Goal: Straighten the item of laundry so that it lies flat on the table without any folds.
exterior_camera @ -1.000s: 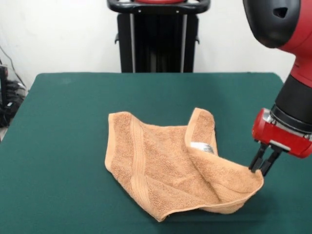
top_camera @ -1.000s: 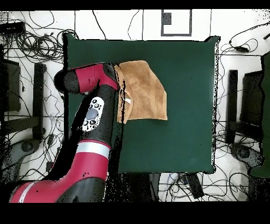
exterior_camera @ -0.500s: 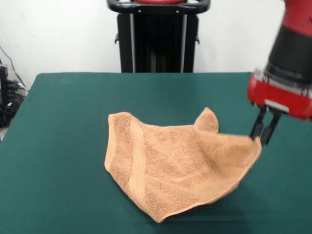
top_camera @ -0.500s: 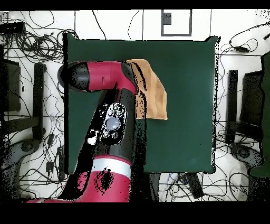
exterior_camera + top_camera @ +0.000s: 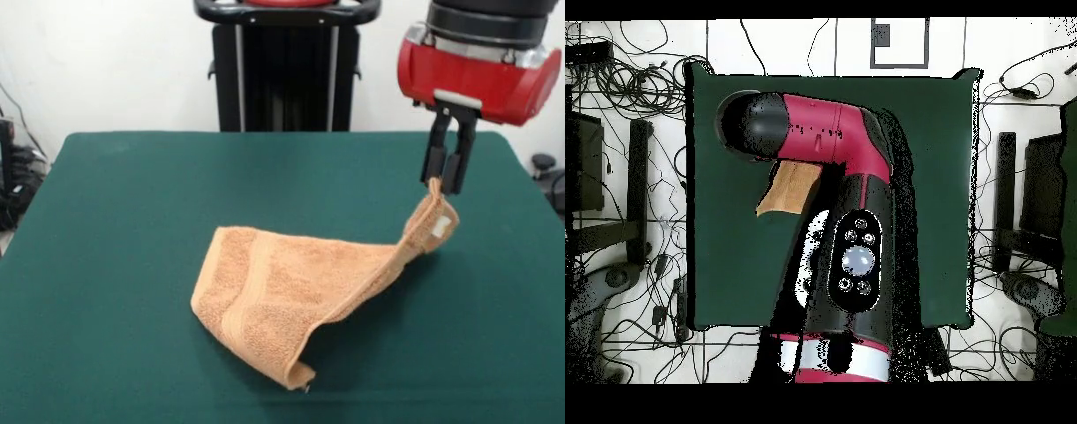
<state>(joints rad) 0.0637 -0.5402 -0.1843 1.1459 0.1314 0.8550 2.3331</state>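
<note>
Tool (image 5: 448, 181) pinching one corner of the towel (image 5: 282, 296), fingers pressed together on the cloth, held up well above the counter (image 5: 115, 221). Front view: the lifted corner hangs just below the fingertips, with a small white tag showing beside it. From there the fabric slopes down in a taut band to the rest of the towel, which rests on the green counter somewhat toward the near edge. That resting part is bunched and doubled; a woven border band runs across it, and one edge curls up at the near tip. Terry pile, light brown-orange, looks soft and limp.

Step in hand, as judged: lift-and-drag to open the fold, not yet finished. The next move likely calls for carrying the held corner outward and down, away from the bunched part, so the layers peel apart before release. Letting go from this height would probably let it slump back on itself.

Overhead view: the arm (image 5: 835, 150) covers most of the towel; only a small tan patch shows beside it on the counter. The tool itself is hidden under the arm.
</note>
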